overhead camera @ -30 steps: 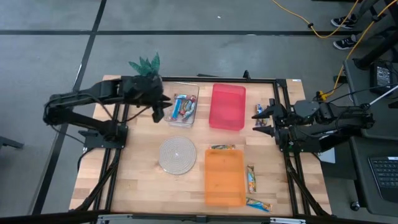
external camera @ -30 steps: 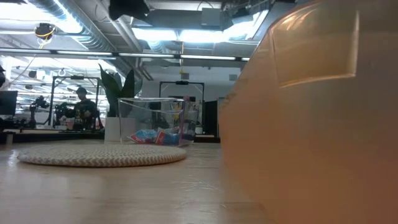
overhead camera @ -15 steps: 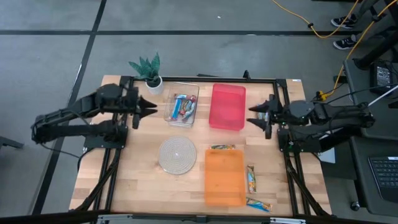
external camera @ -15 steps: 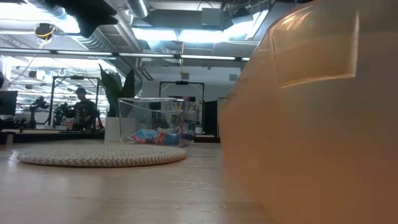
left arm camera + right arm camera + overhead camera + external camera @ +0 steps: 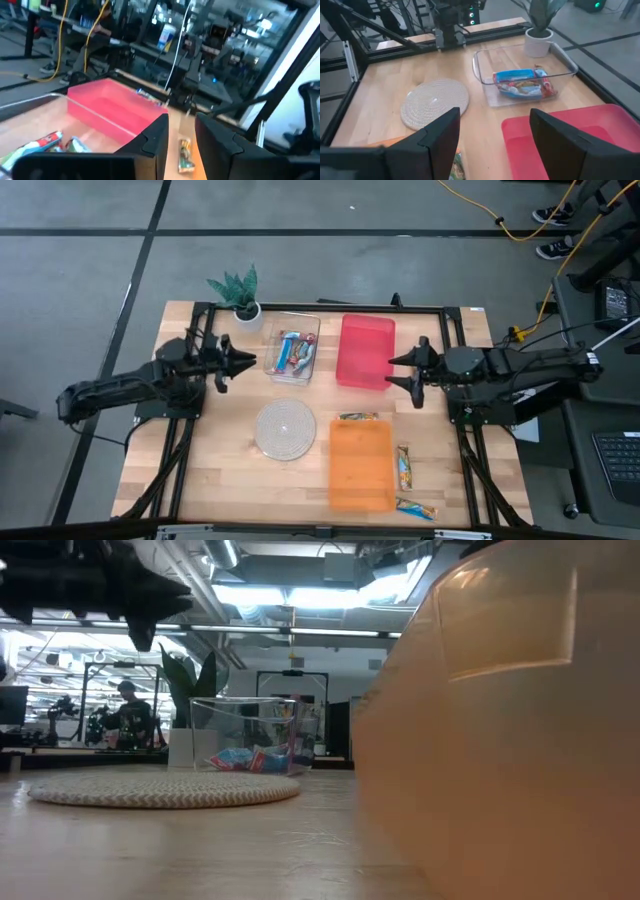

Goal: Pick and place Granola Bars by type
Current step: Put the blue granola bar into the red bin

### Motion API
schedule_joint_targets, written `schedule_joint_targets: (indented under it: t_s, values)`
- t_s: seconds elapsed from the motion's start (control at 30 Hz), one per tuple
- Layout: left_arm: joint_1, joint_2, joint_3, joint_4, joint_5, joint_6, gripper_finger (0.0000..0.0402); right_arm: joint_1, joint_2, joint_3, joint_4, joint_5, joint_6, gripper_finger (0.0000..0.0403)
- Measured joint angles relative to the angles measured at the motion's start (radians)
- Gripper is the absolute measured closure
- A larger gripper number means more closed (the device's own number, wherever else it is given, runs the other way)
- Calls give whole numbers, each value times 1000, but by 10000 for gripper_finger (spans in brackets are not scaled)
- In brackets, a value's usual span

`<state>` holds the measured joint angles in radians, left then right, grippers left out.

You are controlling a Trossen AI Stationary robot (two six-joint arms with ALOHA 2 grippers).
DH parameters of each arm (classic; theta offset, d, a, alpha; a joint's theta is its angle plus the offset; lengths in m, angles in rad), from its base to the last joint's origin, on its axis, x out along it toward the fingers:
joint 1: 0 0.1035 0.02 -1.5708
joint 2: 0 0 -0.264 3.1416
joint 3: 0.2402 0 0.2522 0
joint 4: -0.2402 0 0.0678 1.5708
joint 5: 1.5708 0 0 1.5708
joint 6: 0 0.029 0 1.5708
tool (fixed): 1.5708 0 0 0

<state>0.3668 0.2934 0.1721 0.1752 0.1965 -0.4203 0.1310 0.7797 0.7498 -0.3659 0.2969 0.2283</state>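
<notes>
- The step in hand looks like a gap between picks: both hands are empty and neither is over a bar.
- The left hand (image 5: 232, 363) hovers beside the clear bin (image 5: 312, 337), its fingers a little apart and holding nothing.
- The right hand (image 5: 399, 372) sits at the red bin (image 5: 366, 379)'s near edge, fingers spread wide, nothing between them.
- Granola Bars (image 5: 294, 352) lie heaped in the clear bin; one bar (image 5: 357, 417) rests at the orange bin (image 5: 360, 502)'s far rim, and two loose bars (image 5: 404, 467) lie on the desk (image 5: 220, 470) beside that bin.
- Next, I judge, a hand must drop over one bar, line its fingers across the wrapper, and close.
- Compared with a second ago, the left hand has drawn back from the clear bin toward its own side, while the right hand has advanced toward the red bin.
</notes>
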Motion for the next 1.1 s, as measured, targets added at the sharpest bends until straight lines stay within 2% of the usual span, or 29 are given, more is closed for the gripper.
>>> schedule_joint_targets:
  t_s: [0.17,0.33,0.43,0.53,0.7,1.1]
  values:
    - [0,2,-100,120,-54,2,325,0,22,0,20,-2,-1,162]
    - [0,7,-164,92,-123,17,334,0,33,0,22,-2,-2,162]
    - [0,14,-163,-32,-154,25,336,0,33,0,34,-2,-2,162]
    - [-14,20,-163,-104,-148,102,336,0,33,0,37,-2,-4,162]
    - [-49,20,-163,-82,-161,222,342,0,33,0,37,-2,-4,162]
    - [-66,20,-163,-74,-178,153,357,0,33,0,34,-2,7,162]
